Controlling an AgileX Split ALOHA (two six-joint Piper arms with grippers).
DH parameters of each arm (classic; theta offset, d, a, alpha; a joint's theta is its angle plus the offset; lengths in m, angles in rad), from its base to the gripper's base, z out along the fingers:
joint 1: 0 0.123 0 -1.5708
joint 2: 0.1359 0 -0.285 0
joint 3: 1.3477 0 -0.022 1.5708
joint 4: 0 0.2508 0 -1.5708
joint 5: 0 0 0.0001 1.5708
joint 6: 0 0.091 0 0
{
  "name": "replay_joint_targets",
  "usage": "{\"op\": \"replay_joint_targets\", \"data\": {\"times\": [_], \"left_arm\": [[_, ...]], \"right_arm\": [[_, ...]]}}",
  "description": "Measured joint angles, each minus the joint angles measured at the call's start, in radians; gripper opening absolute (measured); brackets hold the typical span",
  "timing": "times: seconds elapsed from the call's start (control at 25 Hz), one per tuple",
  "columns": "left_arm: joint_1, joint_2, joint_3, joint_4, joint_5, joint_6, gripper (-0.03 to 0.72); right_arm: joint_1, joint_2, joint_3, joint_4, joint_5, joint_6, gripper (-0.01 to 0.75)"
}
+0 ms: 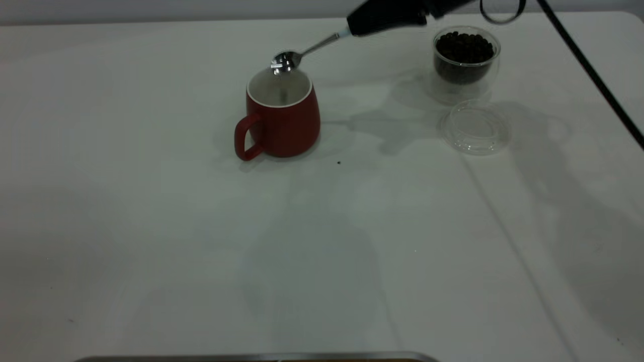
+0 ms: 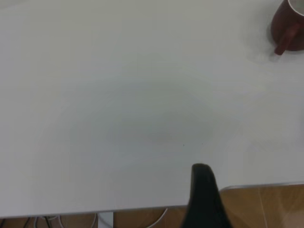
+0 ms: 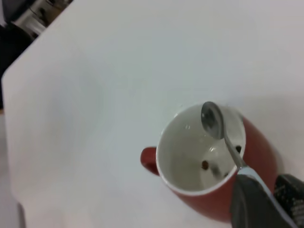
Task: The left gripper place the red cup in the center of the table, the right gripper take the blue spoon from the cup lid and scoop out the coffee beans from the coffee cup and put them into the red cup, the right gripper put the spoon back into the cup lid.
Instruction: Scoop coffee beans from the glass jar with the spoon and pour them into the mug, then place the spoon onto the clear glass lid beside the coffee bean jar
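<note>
The red cup [image 1: 284, 116] stands upright mid-table, handle toward the near left. It also shows in the left wrist view [image 2: 289, 28] and the right wrist view [image 3: 256, 156]. My right gripper [image 1: 386, 20] is shut on the blue spoon [image 1: 307, 52] and holds its metal bowl over the cup's far rim. In the right wrist view the spoon [image 3: 218, 130] hangs over the mug's white inside, where a few coffee beans [image 3: 204, 165] lie. The coffee cup [image 1: 466, 56] full of beans stands at the far right. The cup lid [image 1: 475, 128] lies empty in front of it. One finger [image 2: 203, 199] of my left gripper shows at the table's edge.
A single dark bean or speck [image 1: 338, 162] lies on the white table [image 1: 322, 251] just in front of the mug. A black cable [image 1: 593, 75] runs along the right side. A metal edge [image 1: 251, 358] shows at the near border.
</note>
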Motion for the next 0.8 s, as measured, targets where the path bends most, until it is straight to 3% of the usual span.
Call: {"op": "replay_joint_targets", "data": {"times": [0.2,0.44,0.68,0.8], "left_arm": [[0.0,0.0,0.0,0.0,0.0,-0.003,0.587],[0.0,0.0,0.0,0.0,0.0,-0.002,0.587],[0.0,0.0,0.0,0.0,0.0,-0.002,0.587],[0.0,0.0,0.0,0.0,0.001,-0.002,0.587]], "right_arm": [[0.008,-0.031,0.0,-0.018,-0.032,0.003,0.102],[0.011,-0.073,0.002,-0.105,-0.001,0.132,0.102],[-0.072,-0.318,0.006,-0.352,0.064,0.364,0.102],[-0.116,-0.492,0.089,-0.459,0.061,0.509,0.102]]}}
